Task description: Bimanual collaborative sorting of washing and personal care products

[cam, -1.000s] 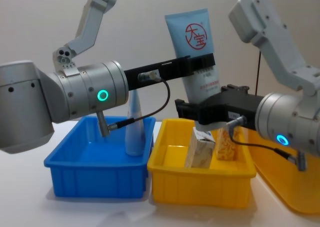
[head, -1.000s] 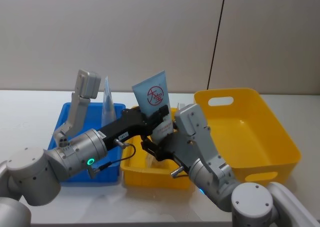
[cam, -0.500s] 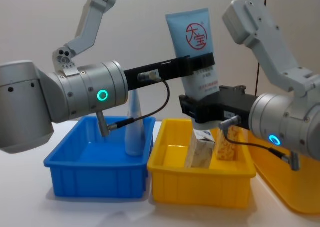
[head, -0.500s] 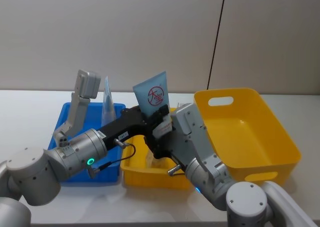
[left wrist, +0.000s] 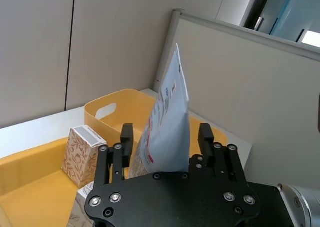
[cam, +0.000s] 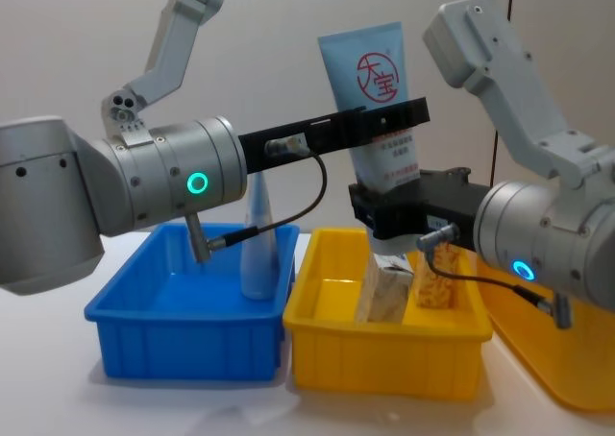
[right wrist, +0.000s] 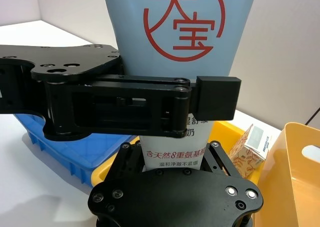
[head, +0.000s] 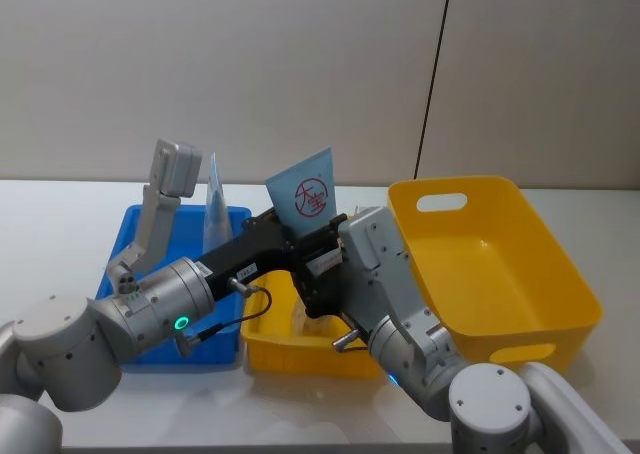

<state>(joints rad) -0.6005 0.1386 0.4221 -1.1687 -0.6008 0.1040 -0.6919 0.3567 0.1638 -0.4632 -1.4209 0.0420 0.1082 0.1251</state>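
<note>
Holding the tube (cam: 378,90) upright over the small yellow bin (cam: 384,364), my right gripper (cam: 386,198) clamps its lower end for the handover. My left gripper (cam: 382,121) brackets the middle, jaws slightly apart, so I judge the right carries it.

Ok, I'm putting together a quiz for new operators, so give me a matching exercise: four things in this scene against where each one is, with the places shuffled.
Things:
1. red-logo tube
2. second tube
3. orange-patterned carton
4. large yellow tub

Places:
A. standing in the blue bin
B. on the table, farthest to the robot's right
C. in the small yellow bin
D. held in the air by the right gripper, with the left gripper open around it

Pairs: 1-D, 2-A, 3-C, 4-B
</note>
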